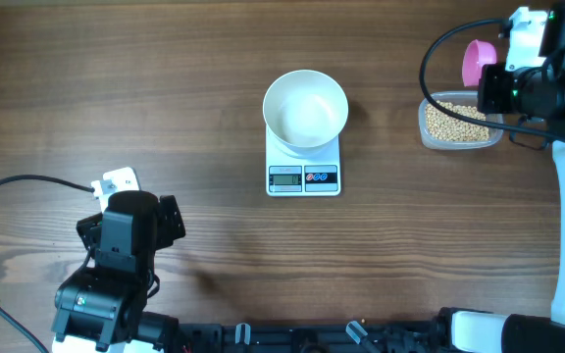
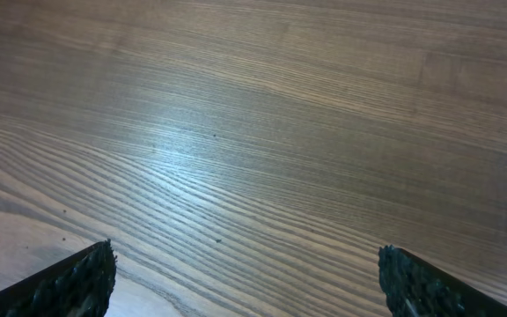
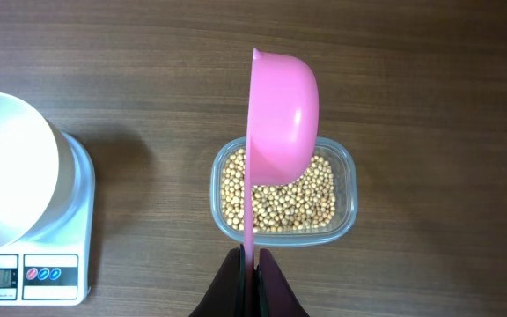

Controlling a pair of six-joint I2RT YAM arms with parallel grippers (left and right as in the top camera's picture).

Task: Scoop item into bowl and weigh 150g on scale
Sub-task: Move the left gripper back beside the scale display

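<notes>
No beans [image 3: 284, 198] seemed to be in the bowl [image 1: 305, 108] on the scale [image 1: 303, 178] yet, so all the scooping was left. They lay in the tub [image 3: 349, 189] under the pink scoop [image 3: 280, 114], which the right gripper [image 3: 252, 264] pinched; the left gripper [image 2: 245, 264] was spread wide.

The table [image 1: 165, 98] is a brown wood-grain surface, its grain running from the left edge to the right edge, with a paler patch toward the near left corner. A small white square scale [image 1: 303, 176] stands on it about midway between the left and right edges, its grey display and three round buttons facing the near edge. A clear, rounded-rectangular plastic tub [image 1: 459, 132] sits toward the right edge, roughly level with the scale and well apart from it, with bare wood between them. A black cable [image 1: 8, 186] curves over the near left part of the surface.
</notes>
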